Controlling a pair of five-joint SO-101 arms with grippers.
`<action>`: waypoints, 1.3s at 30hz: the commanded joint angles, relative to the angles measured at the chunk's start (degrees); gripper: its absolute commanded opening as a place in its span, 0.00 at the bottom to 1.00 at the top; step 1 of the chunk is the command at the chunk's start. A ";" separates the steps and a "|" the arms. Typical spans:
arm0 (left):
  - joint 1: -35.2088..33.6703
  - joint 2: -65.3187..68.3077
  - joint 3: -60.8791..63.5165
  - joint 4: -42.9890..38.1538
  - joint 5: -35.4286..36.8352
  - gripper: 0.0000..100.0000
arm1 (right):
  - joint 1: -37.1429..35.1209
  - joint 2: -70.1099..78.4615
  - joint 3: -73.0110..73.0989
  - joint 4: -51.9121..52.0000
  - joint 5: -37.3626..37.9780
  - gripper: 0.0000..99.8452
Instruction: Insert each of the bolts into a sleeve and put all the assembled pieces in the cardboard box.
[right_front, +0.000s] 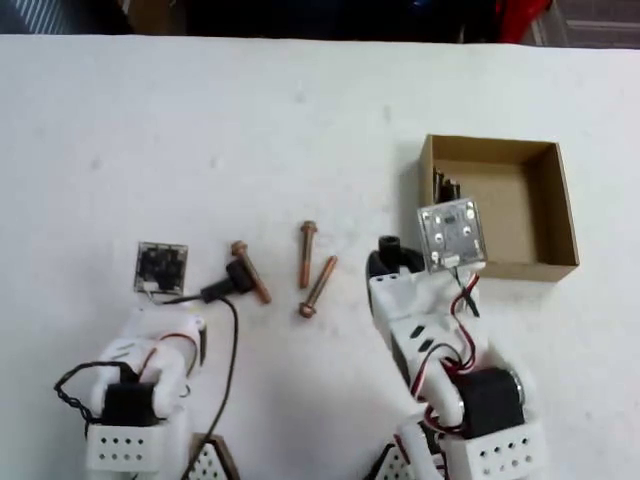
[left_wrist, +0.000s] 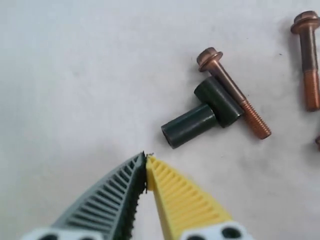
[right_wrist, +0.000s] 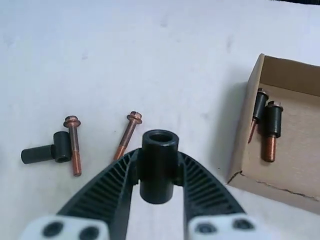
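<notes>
The right gripper (right_wrist: 158, 156) clamps its black ribbed fingers (right_wrist: 120, 182) on a black cylindrical metal sleeve (right_wrist: 159, 175), held upright (its hollow end faces the camera). Beyond, on the white table (right_wrist: 150, 60), lie three copper flanged bolts (right_wrist: 74, 147) (right_wrist: 126, 138). Two more black sleeves (right_wrist: 37, 154) (right_wrist: 62, 146) lie touching each other, one against the first bolt. In the brown cardboard box (right_wrist: 295, 75) rest two sleeved bolts (right_wrist: 258, 111) (right_wrist: 272, 129), side by side.

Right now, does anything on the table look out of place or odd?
Nothing is damaged or spilled. One thing is untidy: a lying sleeve butts against a second sleeve, which lies against a bolt, so the three are crowded together.
</notes>
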 joint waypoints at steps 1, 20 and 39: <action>4.79 -0.48 1.32 -0.44 -0.44 0.03 | 0.57 -3.47 2.81 -4.88 -0.70 0.02; 7.08 -0.22 -7.47 7.82 1.14 0.02 | 0.57 -24.40 20.22 -10.77 -1.14 0.02; 7.52 28.79 -41.76 14.51 -0.79 0.02 | 2.68 -24.31 24.62 -10.68 -1.23 0.02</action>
